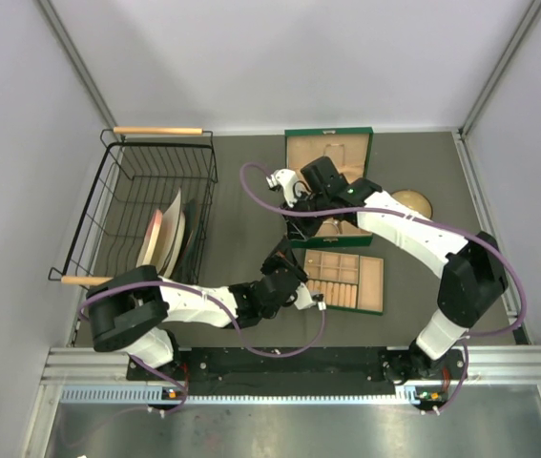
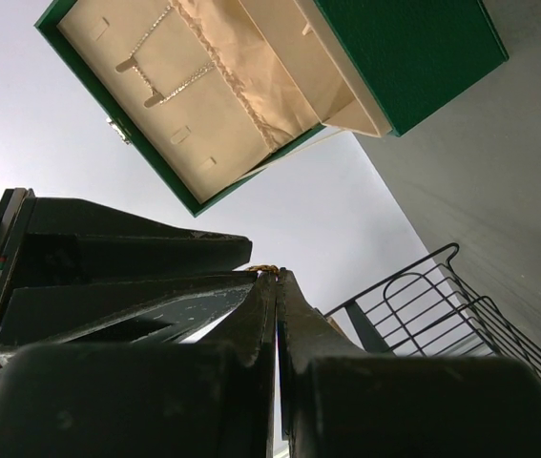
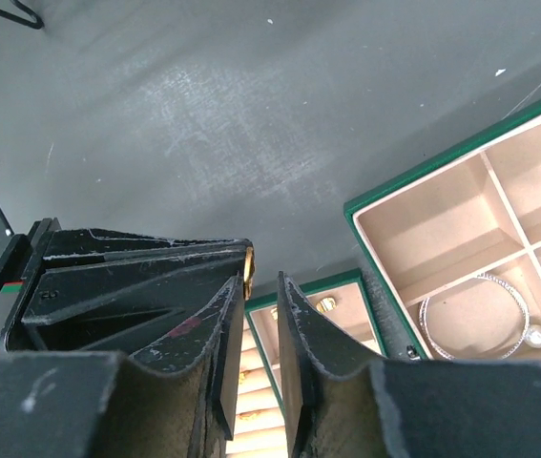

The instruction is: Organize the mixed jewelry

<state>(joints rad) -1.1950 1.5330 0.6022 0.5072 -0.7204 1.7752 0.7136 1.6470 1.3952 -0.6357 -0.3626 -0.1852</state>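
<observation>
A wire dish rack (image 1: 156,181) stands at the far left, with plates (image 1: 165,234) upright in it. At the centre sits the jewelry box (image 1: 335,235), its lid (image 1: 327,148) open toward the far side. A necklace (image 2: 160,62) lies in the lid and a bracelet (image 3: 470,315) in one compartment. The compartment tray (image 1: 370,281) lies just near of the box. A round wooden stand (image 1: 413,202) is to the right of the box. A small jewelry piece (image 2: 264,269) sits between the tips of the left gripper (image 2: 272,279).

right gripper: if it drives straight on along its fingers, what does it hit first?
Likely the left gripper's fingertips and the small gold piece at them. They show right at the tips of the right gripper, though depth is unclear.
</observation>
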